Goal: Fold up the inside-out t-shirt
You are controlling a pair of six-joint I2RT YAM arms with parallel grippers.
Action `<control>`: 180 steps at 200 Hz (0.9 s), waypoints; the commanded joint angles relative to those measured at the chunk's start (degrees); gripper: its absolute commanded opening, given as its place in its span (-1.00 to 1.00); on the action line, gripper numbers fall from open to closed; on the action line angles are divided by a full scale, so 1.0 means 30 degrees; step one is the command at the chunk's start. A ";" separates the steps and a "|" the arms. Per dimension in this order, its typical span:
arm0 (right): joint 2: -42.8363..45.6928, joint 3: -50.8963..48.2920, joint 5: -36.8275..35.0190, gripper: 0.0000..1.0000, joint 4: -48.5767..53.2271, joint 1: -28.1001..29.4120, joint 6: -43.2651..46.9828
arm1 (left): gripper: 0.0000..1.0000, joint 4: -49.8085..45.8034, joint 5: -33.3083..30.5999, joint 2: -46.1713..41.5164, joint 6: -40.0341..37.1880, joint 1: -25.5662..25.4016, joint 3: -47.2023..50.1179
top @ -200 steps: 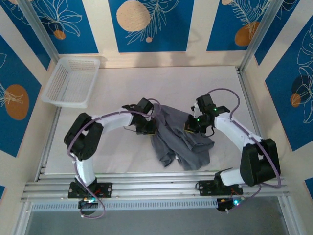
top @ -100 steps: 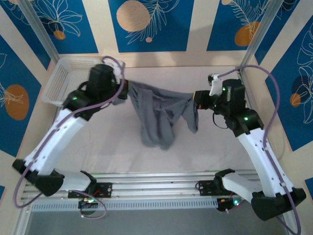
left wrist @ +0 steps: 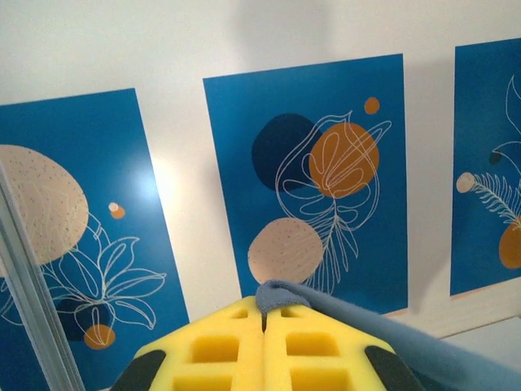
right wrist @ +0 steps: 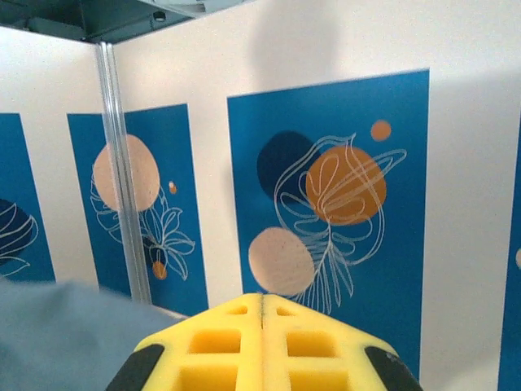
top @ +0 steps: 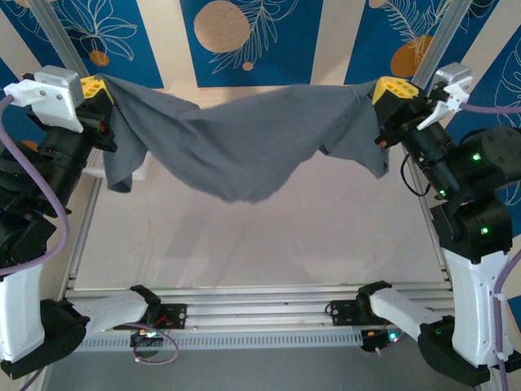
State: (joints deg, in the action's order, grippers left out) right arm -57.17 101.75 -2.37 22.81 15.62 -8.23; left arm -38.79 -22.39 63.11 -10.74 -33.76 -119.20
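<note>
Blue-patterned walls (top: 244,41) ring the table (top: 326,236). Above it, my left claw (top: 96,88) and right claw (top: 389,88) pinch the t-shirt (top: 244,155), just lifted from its heap and stretched wide, ready for laying flat.

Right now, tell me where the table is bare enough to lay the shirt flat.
The table is bare from below the hanging t-shirt to the near rail, across its width. Crowded: the far left corner, where a basket edge peeks out below the cloth by the left claw.

White table (top: 269,236); blue leaf-print wall panels (top: 285,49); alu. posts (top: 444,32).
</note>
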 commanded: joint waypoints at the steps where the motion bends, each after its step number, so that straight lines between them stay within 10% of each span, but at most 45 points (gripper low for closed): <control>1: -0.0216 0.1545 -0.0031 -1.00 -0.0774 -0.0132 0.0915 | -1.00 0.1832 -0.0011 -0.0340 -0.0770 0.0091 -0.1120; 77: -0.5005 0.3745 -0.0452 -1.00 0.3317 -0.1773 -0.1125 | -1.00 -0.1165 -0.2691 0.4087 -0.0845 0.0490 -0.0206; 113: -1.0521 0.7516 0.1197 -0.91 0.6603 -0.3241 -0.3750 | -1.00 -0.0487 0.0836 0.7571 0.4994 0.5715 0.1755; 133: -1.4011 1.1361 0.3045 0.28 0.9183 -0.4004 -0.4520 | 0.01 -0.0032 0.3375 1.0110 0.6955 0.7204 0.1278; 164: -2.1321 2.6056 0.4503 0.47 1.8934 -0.4495 -0.3499 | 0.64 -0.0571 0.6093 1.1454 0.7887 0.7697 0.0153; 180: -2.0095 2.3468 0.5516 0.48 1.9298 -0.4614 -0.2725 | 0.78 -0.0127 0.8576 1.0683 0.7329 0.7705 0.1195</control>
State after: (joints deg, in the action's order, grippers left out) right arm -121.73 167.94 7.27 63.72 2.31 -18.83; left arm -41.76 -9.28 101.75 9.41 -10.48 -114.65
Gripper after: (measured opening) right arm 0.735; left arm 0.862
